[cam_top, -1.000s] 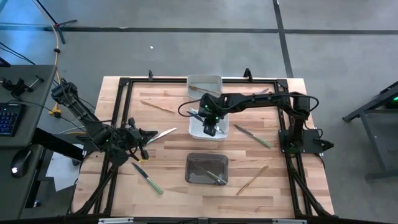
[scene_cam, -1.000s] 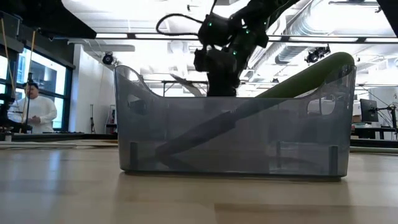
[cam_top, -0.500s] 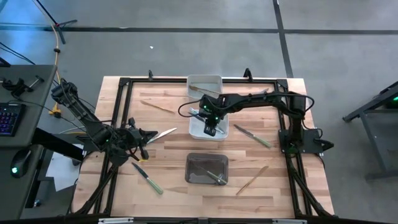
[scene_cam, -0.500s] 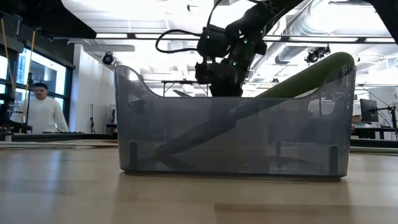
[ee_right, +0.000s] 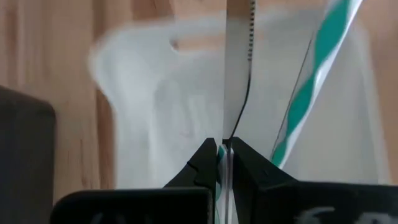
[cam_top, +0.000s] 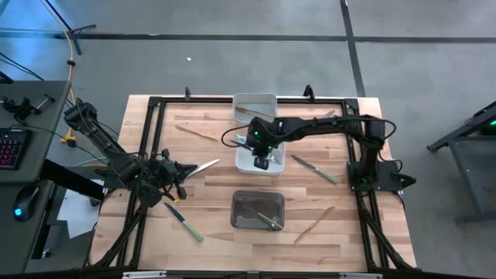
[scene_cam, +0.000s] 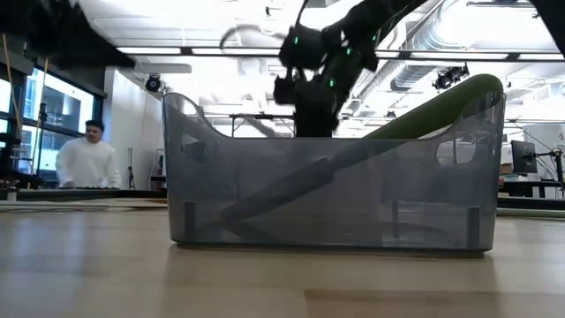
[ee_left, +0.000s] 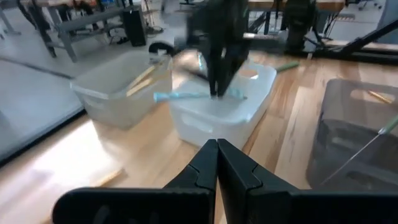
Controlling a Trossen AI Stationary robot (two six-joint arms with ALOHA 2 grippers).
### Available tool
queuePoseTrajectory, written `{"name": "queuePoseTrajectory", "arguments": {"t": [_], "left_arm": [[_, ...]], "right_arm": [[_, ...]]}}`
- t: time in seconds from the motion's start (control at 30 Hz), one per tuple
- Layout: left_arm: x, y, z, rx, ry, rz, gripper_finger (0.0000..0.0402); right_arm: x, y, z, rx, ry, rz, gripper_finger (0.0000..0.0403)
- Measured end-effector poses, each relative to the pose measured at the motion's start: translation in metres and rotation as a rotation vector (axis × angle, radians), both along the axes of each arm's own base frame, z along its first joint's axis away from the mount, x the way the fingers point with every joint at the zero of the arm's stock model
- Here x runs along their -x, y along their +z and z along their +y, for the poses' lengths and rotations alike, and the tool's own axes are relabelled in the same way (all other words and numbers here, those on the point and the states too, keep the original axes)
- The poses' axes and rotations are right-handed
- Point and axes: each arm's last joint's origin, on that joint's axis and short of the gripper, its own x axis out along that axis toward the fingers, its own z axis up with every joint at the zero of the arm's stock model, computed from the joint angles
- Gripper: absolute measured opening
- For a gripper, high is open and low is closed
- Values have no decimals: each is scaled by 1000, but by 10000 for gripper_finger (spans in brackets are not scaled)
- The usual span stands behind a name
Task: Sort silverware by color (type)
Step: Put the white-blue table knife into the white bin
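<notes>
The right gripper (cam_top: 263, 161) pinches a light blue knife (ee_left: 199, 95) tight, just above the white middle bin (cam_top: 242, 160). The left gripper (cam_top: 180, 172) is closed with nothing in it, waiting over the left side of the table (cam_top: 209, 194). More silverware lies spread on the wood, and a green-handled piece (cam_top: 267, 220) sits in the near grey bin (cam_top: 240, 211).

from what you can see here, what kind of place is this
Probably a robotics lab or workshop. A wooden table carries two arms on dark frames, with sorting bins on it; a desk with a keyboard stands alongside, and exposed ceiling ducts run overhead.
</notes>
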Motion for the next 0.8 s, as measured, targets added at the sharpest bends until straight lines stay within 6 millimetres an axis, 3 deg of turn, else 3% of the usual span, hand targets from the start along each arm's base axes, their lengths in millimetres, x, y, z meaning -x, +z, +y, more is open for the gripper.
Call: {"name": "queuePoseTrajectory", "arguments": {"t": [0.17, 0.3, 0.6, 0.8], "left_arm": [[3, -31, 4, 73, 5, -74, 0], [-1, -38, 9, 92, -7, -126, 1], [-24, -29, 33, 6, -76, -110, 58], [-45, -20, 55, 115, -185, -247, 122]], "right_arm": [[0, 42, 17, 151, 77, -189, 3], [-2, 65, 35, 268, 148, -411, 2], [29, 37, 49, 379, 116, -1008, 1], [54, 36, 52, 451, 109, -1314, 1]]}}
